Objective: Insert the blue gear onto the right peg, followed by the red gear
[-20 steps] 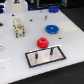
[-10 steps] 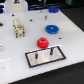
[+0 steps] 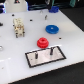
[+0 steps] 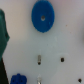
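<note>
So at this point nothing was on a peg yet, I was basically at the very start: lining up to grab the blue gear [image 3: 52,29]. In the exterior view it was lying flat on the white table [image 3: 70,42], off toward that view's right, well apart from the grey plate [image 3: 45,56]. The red gear [image 3: 43,43] sat between the two, just beside the plate's far edge. Both posts on the plate were bare; I took the right peg [image 3: 52,50] to be the one nearer the exterior view's right, the other peg [image 3: 37,56] being toward its left. The wrist view looked straight down on the blue gear [image 4: 43,16], hub hole clearly visible, so I'd say the arm was hovering roughly over it. Honest answer on the gripper: I couldn't tell how wide it was, no fingers showed in either picture, and it didn't seem to be carrying anything since both gears were on the table. Next move, as I judged it: centre over the blue gear, come down, pinch it across the rim or hub, then carry it over and line the hole up with that thin peg, which looked fiddly.
</note>
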Controlling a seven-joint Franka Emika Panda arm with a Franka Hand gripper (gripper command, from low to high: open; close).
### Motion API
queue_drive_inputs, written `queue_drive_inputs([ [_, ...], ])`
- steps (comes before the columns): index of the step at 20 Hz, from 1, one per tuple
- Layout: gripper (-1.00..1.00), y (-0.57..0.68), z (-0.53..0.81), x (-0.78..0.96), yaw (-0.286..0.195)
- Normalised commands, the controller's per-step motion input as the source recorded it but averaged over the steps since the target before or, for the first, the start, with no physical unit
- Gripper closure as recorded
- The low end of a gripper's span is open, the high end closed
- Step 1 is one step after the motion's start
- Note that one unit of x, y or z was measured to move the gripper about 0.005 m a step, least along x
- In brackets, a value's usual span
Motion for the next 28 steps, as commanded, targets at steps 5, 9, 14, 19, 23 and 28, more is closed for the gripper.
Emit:
queue_drive_inputs([
  [5,-1.00,0.22,-0.52,-0.36,0.000],
  [9,-1.00,0.13,-0.55,-0.29,0.000],
  [14,-1.00,0.02,-0.54,-0.26,0.000],
  [19,-1.00,0.00,-0.51,-0.22,0.000],
  [23,-1.00,0.00,-0.49,-0.19,0.000],
  [28,-1.00,-0.09,-0.36,-0.25,0.000],
])
